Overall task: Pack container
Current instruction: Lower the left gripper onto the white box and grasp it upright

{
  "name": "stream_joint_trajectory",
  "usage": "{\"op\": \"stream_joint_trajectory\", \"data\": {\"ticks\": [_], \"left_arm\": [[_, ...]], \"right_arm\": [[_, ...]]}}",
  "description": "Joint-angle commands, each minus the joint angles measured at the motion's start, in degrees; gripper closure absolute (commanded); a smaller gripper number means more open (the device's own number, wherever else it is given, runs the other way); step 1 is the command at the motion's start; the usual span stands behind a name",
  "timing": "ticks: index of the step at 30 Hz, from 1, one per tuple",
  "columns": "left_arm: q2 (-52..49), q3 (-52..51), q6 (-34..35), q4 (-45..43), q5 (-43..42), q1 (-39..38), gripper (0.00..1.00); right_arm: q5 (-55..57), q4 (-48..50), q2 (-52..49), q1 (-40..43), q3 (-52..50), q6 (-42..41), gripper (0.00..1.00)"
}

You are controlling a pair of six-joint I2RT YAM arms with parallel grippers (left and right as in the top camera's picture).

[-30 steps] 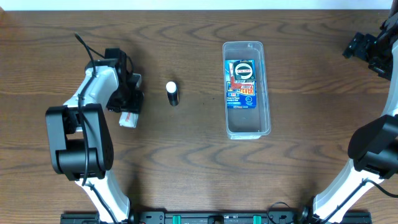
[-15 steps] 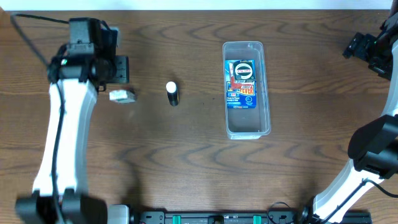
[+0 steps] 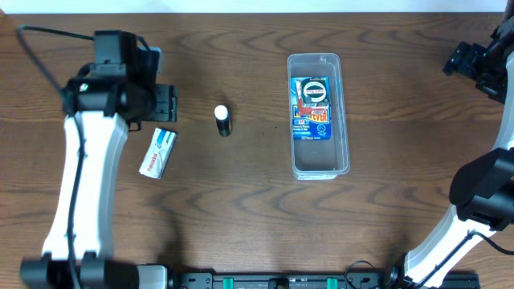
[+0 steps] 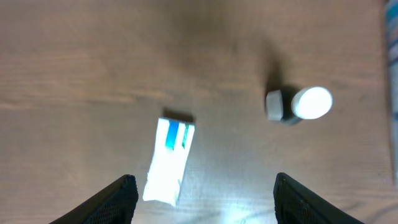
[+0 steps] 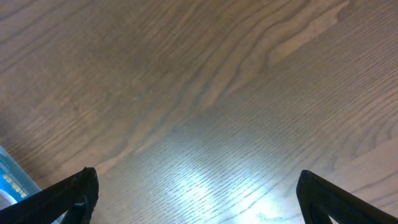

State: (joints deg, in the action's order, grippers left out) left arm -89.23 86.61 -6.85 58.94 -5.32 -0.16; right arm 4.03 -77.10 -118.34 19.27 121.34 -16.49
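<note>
The container (image 3: 320,164), a clear long plastic bin, stands right of centre and holds a blue and red packet (image 3: 312,108). A small white box with blue-green print (image 3: 158,152) lies flat on the table at the left; it also shows in the left wrist view (image 4: 169,160). A small dark bottle with a white cap (image 3: 222,120) lies between box and container, also in the left wrist view (image 4: 300,104). My left gripper (image 3: 163,103) is open and empty, raised above the table just up from the box. My right gripper (image 3: 474,63) is open and empty at the far right.
The wooden table (image 3: 241,217) fills the view. The right wrist view shows bare wood (image 5: 205,93) and a blue sliver at its left edge (image 5: 12,180). The arm bases stand along the front edge.
The left gripper held the white box, lifted and swung back, then released it. The box now lies flat on the table, lower than before. The right arm has not moved.
</note>
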Motion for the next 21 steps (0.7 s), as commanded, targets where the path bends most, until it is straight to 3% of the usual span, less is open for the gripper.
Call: {"op": "stream_joint_trajectory", "data": {"ticks": [1,11,21], "left_arm": [[-5.0,-0.9,1.4,0.6,3.0,0.2,0.27],[-17.0,-1.0,-3.2,3.6,3.4,3.7,0.22],[-19.9,-3.2,-7.3,4.0,3.2,9.8,0.23]], "right_arm": [[0.0,0.0,-0.3,0.2,0.2,0.2,0.01],[0.0,-0.1,-0.3,0.2,0.2,0.2,0.01],[0.0,-0.1,-0.3,0.2,0.3,0.3,0.01]]}}
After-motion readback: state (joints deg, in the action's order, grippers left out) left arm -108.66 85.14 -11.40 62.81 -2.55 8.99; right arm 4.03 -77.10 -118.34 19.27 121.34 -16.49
